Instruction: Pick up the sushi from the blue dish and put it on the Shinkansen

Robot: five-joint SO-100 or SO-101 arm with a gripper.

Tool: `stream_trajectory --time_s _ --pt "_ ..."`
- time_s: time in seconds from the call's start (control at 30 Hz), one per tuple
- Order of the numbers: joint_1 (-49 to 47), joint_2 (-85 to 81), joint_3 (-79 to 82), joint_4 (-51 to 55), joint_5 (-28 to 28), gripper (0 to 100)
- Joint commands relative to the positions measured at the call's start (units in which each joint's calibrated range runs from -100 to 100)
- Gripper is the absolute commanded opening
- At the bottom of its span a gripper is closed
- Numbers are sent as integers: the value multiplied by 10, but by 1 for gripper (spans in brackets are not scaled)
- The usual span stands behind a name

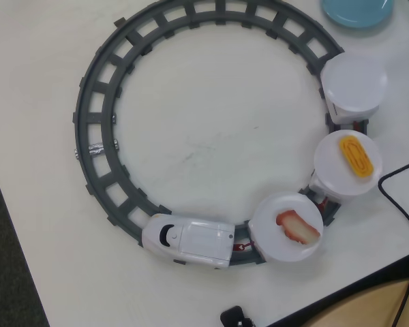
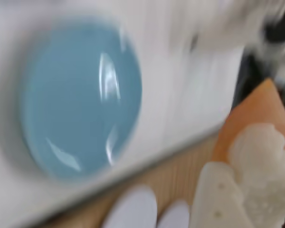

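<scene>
In the blurred wrist view my gripper (image 2: 242, 173) is at the lower right, shut on the sushi (image 2: 261, 142), whose white rice side and orange edge show beside a white finger (image 2: 213, 199). The blue dish (image 2: 80, 99) lies empty to the left of it on the white table. In the overhead view the dish (image 1: 358, 10) is cut off at the top right and the gripper is out of view. The Shinkansen (image 1: 187, 240) stands on the grey ring track (image 1: 95, 109) at the bottom. It pulls three disc cars, and the farthest disc (image 1: 354, 83) is bare.
The disc nearest the train's nose carries a red-and-white piece (image 1: 298, 227); the middle disc carries a yellow egg piece (image 1: 355, 155). A black cable (image 1: 395, 184) runs at the right. The table edge (image 1: 354, 289) cuts across the lower right, with a small black object (image 1: 235, 317) at the bottom.
</scene>
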Motion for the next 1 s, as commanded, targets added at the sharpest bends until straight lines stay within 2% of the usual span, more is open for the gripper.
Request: stream_trajectory --time_s 0.0,0.1,0.23,0.43,0.57,0.73,0.97 --pt "-90 -201 142 -13 -20 2" --pt "-162 -317 263 -42 -36 3" --pt "-241 -467 442 -129 -91 2" --pt "-358 -559 618 -233 -102 2" --pt "-399 -545 672 -289 -103 2" --pt "-404 -538 674 -327 -167 1" --pt "-410 -535 677 -328 -203 1"
